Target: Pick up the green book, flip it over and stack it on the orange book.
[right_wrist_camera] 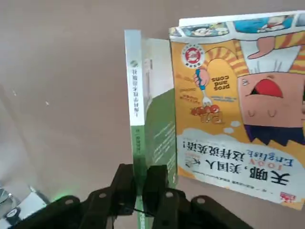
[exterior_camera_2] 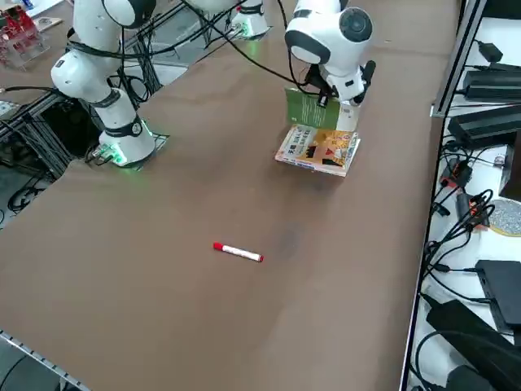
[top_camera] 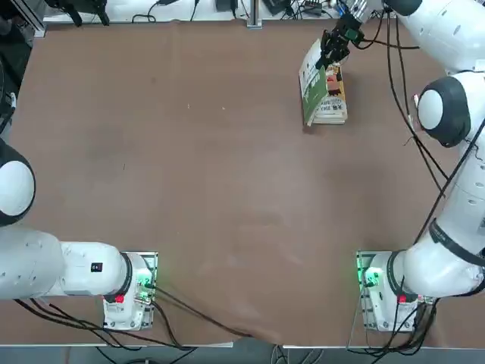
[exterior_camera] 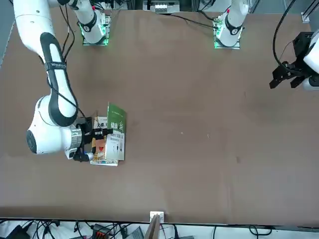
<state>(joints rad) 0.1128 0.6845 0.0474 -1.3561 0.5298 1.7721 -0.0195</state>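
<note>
The green book [top_camera: 310, 89] is held up on edge, tilted, its lower edge by the left side of the orange book [top_camera: 334, 95]. In the wrist view its white-and-green spine [right_wrist_camera: 137, 90] faces the camera. My right gripper [right_wrist_camera: 141, 188] is shut on the green book's edge, at the table's far right [top_camera: 332, 47]. The orange book [exterior_camera_2: 319, 150] lies flat on the table, cartoon cover up [right_wrist_camera: 238, 114]. From the front, the green book [exterior_camera: 116, 122] stands above the orange book [exterior_camera: 102, 145], with the gripper [exterior_camera: 94, 133] beside it.
A red-capped marker [exterior_camera_2: 238, 252] lies on the brown table, well away from the books. Cables and equipment [exterior_camera_2: 480, 90] run along the table's right edge. The table's far edge [top_camera: 250, 23] is close behind the books.
</note>
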